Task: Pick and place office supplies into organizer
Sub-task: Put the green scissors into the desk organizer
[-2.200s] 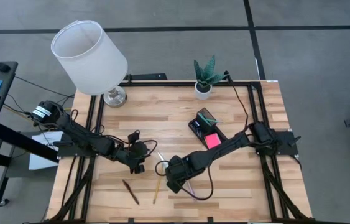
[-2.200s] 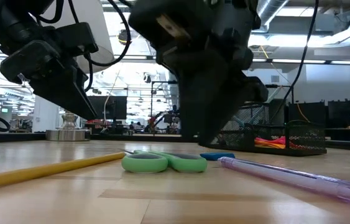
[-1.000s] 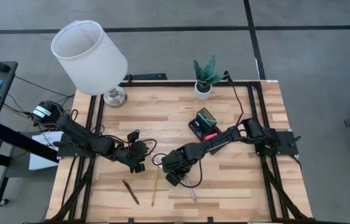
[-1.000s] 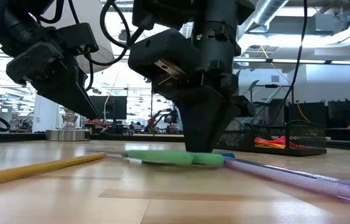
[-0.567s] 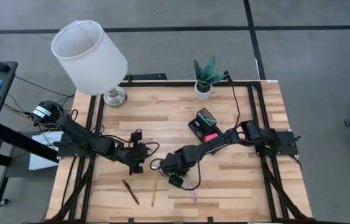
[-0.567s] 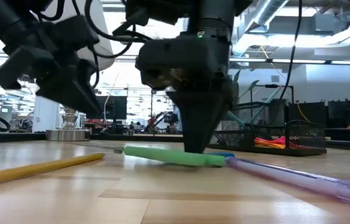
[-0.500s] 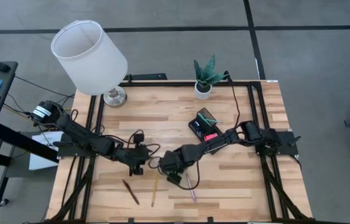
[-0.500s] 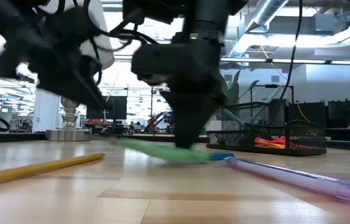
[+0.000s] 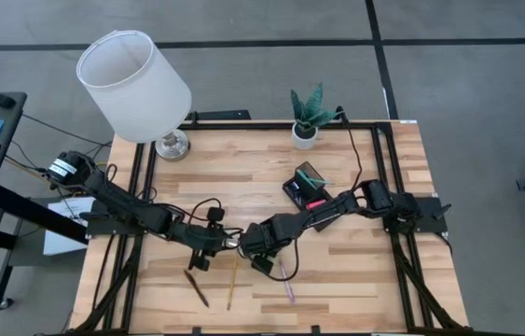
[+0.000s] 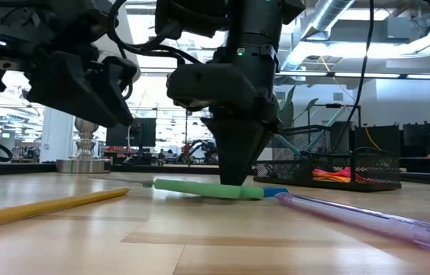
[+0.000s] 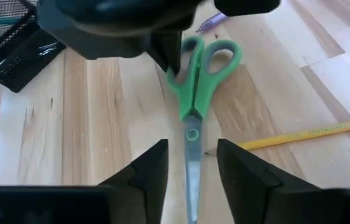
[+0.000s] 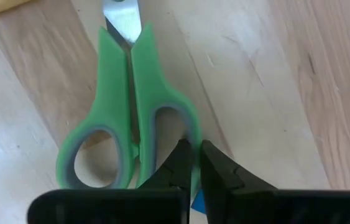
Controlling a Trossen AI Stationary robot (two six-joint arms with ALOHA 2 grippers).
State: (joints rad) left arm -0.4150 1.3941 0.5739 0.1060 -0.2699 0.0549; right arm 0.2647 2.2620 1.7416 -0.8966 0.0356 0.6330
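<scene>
A: Position of the right gripper (image 12: 194,155)?

B: Low over the middle of the table (image 9: 355,280), fingers pinched together on the rim of one green handle loop of the scissors (image 11: 193,87). In the low view the scissors' handles were tilted up off the wood, tip of that gripper (image 10: 234,177) holding them.

A: And the left gripper (image 11: 192,163)?

B: Just beside, at the blade end. Fingers stood apart, one on each side of the steel blades, not touching them as far as I could see. From above, the left gripper (image 9: 208,245) and right gripper (image 9: 255,248) sat close together, scissors between them and mostly hidden.

A: Other supplies?

B: Yellow pencil (image 9: 231,285) lay on the table near the front edge, its end near the scissor blades in the left wrist view. Brown pencil (image 9: 196,287) just to its left. Purple pen (image 10: 367,220) lay to the right of the scissors, its end near the handles. A small blue eraser (image 10: 273,192) sat touching or almost touching the handle end; could not tell which.

A: The organizer?

B: Black mesh organizer (image 9: 301,189) stood toward the back right of the table, well apart from the scissors. Something pink showed inside it, a teal item too. White pot with a green plant (image 9: 307,117) behind it at the table's far edge; lamp (image 9: 136,89) at the back left.
</scene>
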